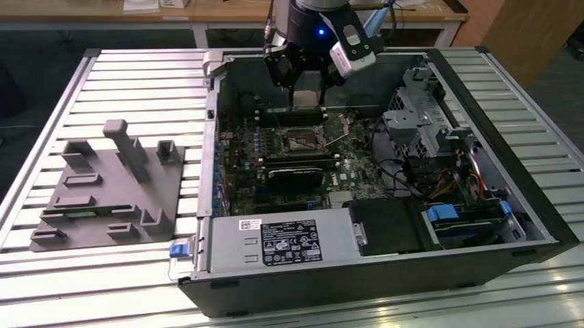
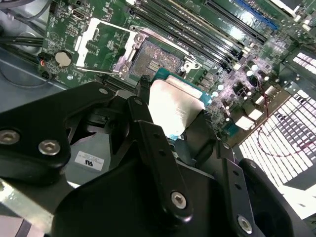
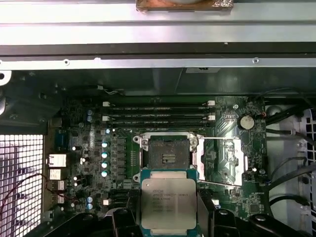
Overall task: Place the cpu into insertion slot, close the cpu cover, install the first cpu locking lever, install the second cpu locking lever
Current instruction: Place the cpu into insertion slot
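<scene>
- Gripper (image 1: 307,89) is clamped on the cpu (image 3: 169,203). Black fingers (image 2: 145,128) press two opposite edges.
- The chip's pale metal face shows in both wrist views. One edge is cut off by the frame in the first wrist view.
- The cpu hangs over the board just short of the insertion slot (image 3: 169,157) and is not seated. The slot's dark centre is bare.
- The cpu cover (image 3: 220,161) is swung open and lies flat beside the slot, green board showing through its window.
- A thin metal rod (image 3: 219,183) runs along the cover's edge. It is a cpu locking lever.
- Exterior view: the computer case (image 1: 511,205) lies open on the slatted table (image 1: 137,82), with the gripper over its far part. The cpu's height above the board is several centimetres.
- A grey fixture (image 1: 109,184) sits at the exterior view's left, close beside the case.
</scene>
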You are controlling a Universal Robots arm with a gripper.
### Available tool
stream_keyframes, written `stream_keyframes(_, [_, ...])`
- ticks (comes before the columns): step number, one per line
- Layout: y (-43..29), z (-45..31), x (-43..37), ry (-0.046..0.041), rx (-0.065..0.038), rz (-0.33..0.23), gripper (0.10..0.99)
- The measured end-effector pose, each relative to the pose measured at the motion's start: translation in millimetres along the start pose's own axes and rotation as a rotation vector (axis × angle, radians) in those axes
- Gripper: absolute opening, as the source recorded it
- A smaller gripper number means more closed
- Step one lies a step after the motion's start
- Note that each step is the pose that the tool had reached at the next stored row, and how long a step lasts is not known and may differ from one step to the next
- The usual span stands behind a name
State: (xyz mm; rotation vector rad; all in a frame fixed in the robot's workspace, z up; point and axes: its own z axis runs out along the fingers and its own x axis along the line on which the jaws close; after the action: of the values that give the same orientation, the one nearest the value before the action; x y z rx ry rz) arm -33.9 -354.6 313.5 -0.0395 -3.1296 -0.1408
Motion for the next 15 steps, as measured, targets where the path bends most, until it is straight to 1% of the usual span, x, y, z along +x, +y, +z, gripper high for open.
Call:
stream_keyframes(8, [2.5,14.8,0.0,0.0000,0.000,0.000,0.537])
stream_keyframes(15, [7.1,28.0,0.0,0.0000,0.001,0.000,0.537])
